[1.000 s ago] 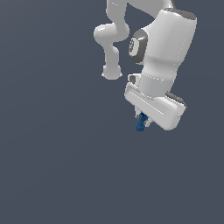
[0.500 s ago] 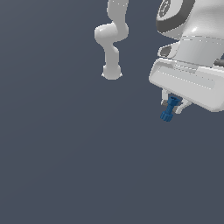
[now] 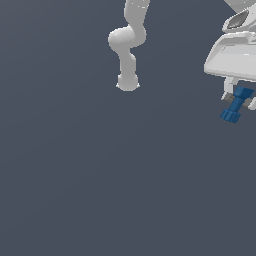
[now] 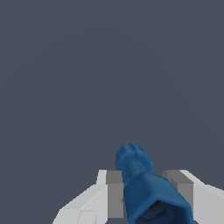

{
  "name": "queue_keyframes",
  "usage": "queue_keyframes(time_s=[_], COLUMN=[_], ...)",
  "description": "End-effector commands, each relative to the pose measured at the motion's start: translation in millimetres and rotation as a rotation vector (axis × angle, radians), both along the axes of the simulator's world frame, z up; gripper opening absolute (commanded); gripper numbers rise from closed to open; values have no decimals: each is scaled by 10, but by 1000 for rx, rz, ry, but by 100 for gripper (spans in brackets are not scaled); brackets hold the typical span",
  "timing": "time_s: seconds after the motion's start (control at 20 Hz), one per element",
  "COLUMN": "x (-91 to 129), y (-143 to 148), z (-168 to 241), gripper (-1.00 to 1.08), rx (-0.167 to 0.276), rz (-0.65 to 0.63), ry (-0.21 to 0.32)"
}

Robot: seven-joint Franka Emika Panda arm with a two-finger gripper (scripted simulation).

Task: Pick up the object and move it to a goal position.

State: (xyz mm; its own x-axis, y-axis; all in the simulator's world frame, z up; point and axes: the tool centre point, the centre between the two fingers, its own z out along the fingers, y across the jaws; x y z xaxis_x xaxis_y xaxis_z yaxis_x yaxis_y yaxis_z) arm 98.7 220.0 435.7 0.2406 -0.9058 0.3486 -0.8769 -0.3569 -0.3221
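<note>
- Holding the object [image 3: 235, 105] already, your gripper [image 3: 239, 96] sits at the exterior view's right edge, fingers closed onto the blue piece's upper part, with the knobbed end hanging down and slightly toward the exterior view's left.
- In the wrist view you see the object [image 4: 140, 175] squeezed between the two grey pads [image 4: 114, 192], its ribbed round end sticking out past the fingertips.
- Judge it light: it is far smaller than the gripper, so weight should not trouble you.
- Treat it as stiff; it shows no bending or squashing under the grip.
- Expect its knobbly, rounded shape to pivot between flat pads if you swing fast, since it already hangs tilted.
- Keep your hold on the wider blocky end, where the pads meet flatter faces, not on the ribbed tip.
- No goal marker shows in either view, so you cannot tell how far remains.
</note>
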Motion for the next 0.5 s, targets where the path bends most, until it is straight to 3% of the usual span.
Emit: queue_keyframes(time_s=[0.0,0.45], x=[17,59], y=[93,281], z=[131,375], gripper=[-100,-100], rx=[-6,-16], rz=[-17,-46], ry=[-16,-44])
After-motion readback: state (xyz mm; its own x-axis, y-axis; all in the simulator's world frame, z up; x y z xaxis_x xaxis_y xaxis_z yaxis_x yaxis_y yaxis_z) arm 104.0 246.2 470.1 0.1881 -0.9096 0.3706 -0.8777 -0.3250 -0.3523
